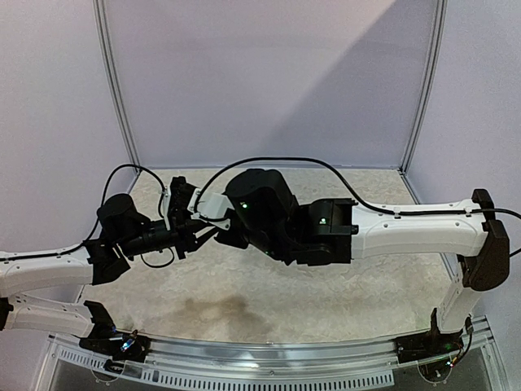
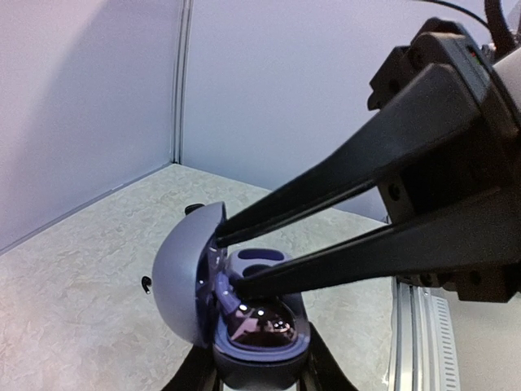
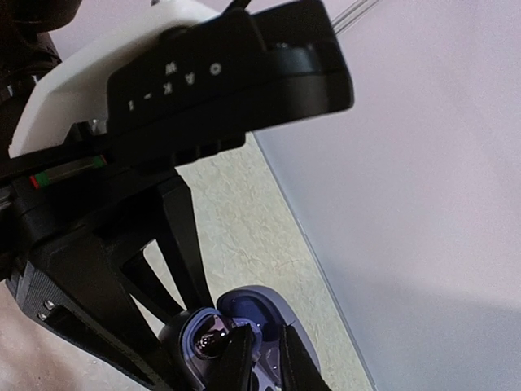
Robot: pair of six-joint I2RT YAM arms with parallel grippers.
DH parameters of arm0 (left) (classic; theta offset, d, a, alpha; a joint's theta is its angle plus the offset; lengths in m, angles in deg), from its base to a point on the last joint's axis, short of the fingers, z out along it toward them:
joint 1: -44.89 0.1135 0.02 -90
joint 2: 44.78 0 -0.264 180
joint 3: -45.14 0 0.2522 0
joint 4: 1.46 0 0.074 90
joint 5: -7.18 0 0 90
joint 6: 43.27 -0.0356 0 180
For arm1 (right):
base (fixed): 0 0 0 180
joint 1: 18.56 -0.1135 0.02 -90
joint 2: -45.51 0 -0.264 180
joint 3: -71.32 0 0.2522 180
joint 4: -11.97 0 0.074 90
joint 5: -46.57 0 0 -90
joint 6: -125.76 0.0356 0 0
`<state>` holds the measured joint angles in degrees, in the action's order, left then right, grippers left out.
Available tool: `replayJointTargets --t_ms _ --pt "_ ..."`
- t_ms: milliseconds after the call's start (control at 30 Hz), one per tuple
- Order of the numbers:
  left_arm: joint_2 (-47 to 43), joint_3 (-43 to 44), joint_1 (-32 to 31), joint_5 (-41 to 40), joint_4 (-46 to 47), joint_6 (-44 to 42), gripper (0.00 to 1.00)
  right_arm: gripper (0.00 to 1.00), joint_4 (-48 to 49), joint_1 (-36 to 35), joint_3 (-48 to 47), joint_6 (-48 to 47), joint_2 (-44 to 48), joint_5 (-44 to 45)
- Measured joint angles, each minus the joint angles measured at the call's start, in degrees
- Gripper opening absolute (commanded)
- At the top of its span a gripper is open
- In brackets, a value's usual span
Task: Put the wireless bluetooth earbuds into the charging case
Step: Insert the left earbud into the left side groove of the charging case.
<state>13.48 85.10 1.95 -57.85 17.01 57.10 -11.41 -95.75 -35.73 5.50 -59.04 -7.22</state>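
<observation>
Your L gripper [image 2: 259,371] is clamping the charging case [image 2: 175,277] by its base. One finger is pressing each side at 6 o'clock in the left wrist view, so it's closed onto the case and holding it above the table [image 2: 73,285]. The case is standing open w/ the lilac lid swung to 9 o'clock of the base.

Your R gripper [image 2: 228,262] is reaching in from 2 o'clock w/ its fingers a narrow gap apart. The upper tip is touching the lid's inner rim and the lower tip is sitting at the hinge side of the insert. I can't tell if it's pinching anything; no earbud is showing btwn the tips.

A dark glossy shape [image 2: 260,326] is sitting in the near well of the case, but I can't tell if it's an earbud or just reflection. One tiny black piece [image 2: 146,283] is lying on the table at 9 o'clock of the lid, right beside it in the view. A second black bit [image 2: 193,208] is peeking out at 12 o'clock, just behind the lid.

In the right wrist view you're looking at the other arm's camera housing [image 3: 220,73]. It's showing white lettering, upside down: "OAK-1" w/ a "W" beside it. No other writing is readable.

In the top view both grippers are meeting at approx 9 o'clock of centre, and the case is hidden under them.
</observation>
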Motion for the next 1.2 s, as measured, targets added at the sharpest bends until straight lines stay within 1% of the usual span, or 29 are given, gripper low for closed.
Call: replayJointTargets --t_ms 200,433,867,1200 --pt "0.0 0.0 0.0 -0.4 0.0 0.0 0.0 0.14 0.0 0.1 0.0 0.0 0.0 -0.1" --pt "0.1 0.0 0.0 -0.8 0.0 1.0 0.0 0.19 -0.7 0.3 0.4 0.4 0.6 -0.2" --pt "0.3 0.0 0.1 -0.8 0.0 1.4 0.0 0.21 -3.2 0.4 0.8 0.6 1.7 -0.5" --pt "0.2 0.0 0.1 -0.5 1.3 -3.4 0.0 0.21 -6.3 0.5 1.8 3.3 6.2 -5.6"
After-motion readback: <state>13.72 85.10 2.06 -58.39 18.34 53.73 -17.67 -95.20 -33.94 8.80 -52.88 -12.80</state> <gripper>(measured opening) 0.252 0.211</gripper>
